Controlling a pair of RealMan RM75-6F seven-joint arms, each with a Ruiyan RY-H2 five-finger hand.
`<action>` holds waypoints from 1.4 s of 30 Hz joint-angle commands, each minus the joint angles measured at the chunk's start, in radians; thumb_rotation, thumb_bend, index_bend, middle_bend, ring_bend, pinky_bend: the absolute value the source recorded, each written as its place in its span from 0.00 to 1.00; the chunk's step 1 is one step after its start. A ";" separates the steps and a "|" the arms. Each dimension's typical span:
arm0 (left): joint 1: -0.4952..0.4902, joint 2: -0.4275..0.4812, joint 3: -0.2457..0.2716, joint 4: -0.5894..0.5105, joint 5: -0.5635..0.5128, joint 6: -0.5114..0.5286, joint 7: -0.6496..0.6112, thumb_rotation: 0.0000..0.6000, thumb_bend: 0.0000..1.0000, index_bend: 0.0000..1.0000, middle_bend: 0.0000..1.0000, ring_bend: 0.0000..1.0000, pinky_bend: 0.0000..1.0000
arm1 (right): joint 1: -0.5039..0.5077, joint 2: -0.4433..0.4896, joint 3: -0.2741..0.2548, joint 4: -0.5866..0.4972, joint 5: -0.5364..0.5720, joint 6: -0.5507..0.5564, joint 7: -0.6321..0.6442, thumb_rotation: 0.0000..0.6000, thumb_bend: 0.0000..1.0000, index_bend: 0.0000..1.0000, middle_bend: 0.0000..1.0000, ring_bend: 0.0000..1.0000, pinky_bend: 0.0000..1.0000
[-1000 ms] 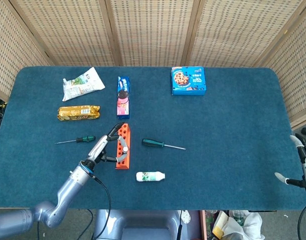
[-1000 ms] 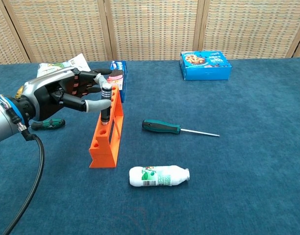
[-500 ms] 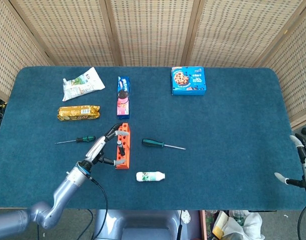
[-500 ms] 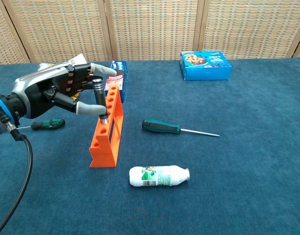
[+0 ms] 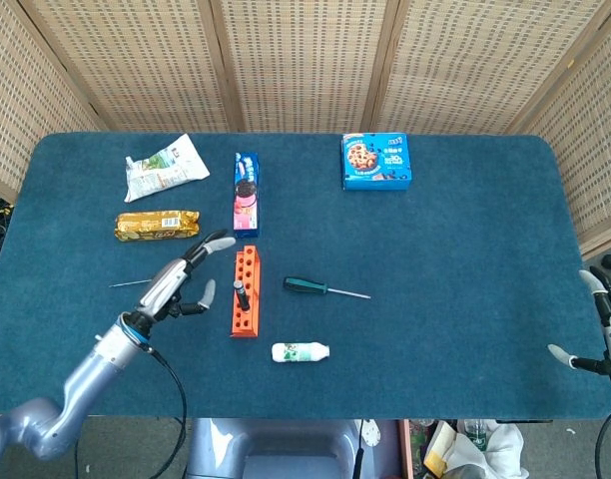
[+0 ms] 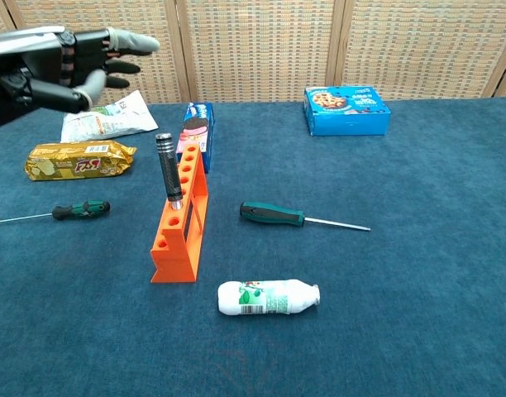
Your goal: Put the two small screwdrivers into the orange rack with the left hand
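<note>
The orange rack [image 5: 244, 299] [image 6: 180, 231] lies mid-table with a short black-handled screwdriver [image 5: 240, 292] [image 6: 168, 169] standing upright in one of its holes. A small green-handled screwdriver [image 6: 71, 210] lies flat to the left of the rack; in the head view only its thin shaft [image 5: 124, 284] shows past my left hand. That left hand [image 5: 183, 277] [image 6: 63, 64] hovers above the table left of the rack, fingers spread, holding nothing. A bigger green-handled screwdriver [image 5: 325, 288] [image 6: 274, 215] lies right of the rack. My right hand [image 5: 603, 334] sits at the table's right edge, fingers apart and empty.
A white bottle [image 5: 301, 351] [image 6: 269, 298] lies in front of the rack. Behind it are a cookie sleeve [image 5: 246, 190] [image 6: 199, 131], a gold snack bar [image 5: 158, 225] [image 6: 78, 160], a white pouch [image 5: 166, 168] [image 6: 104, 118] and a blue cookie box [image 5: 376, 162] [image 6: 347, 110].
My left hand let go of the black-handled screwdriver, now standing alone in the rack, then rose and drew back to the left, uncovering the small green screwdriver in the chest view.
</note>
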 commanded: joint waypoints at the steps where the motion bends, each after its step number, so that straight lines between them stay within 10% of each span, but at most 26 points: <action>1: -0.049 0.153 -0.047 -0.119 -0.098 -0.099 0.144 1.00 1.00 0.20 0.01 0.00 0.00 | 0.000 -0.001 0.000 0.000 0.001 -0.001 -0.002 1.00 0.00 0.00 0.00 0.00 0.00; 19: -0.208 0.252 -0.096 -0.182 -0.328 -0.434 0.131 1.00 1.00 0.29 0.14 0.07 0.13 | 0.003 -0.004 0.000 0.000 0.004 -0.004 -0.015 1.00 0.00 0.00 0.00 0.00 0.00; 42: -0.295 0.249 -0.055 -0.193 -0.459 -0.529 0.213 1.00 1.00 0.29 0.14 0.08 0.19 | 0.003 -0.003 0.001 0.001 0.009 -0.007 -0.011 1.00 0.00 0.00 0.00 0.00 0.00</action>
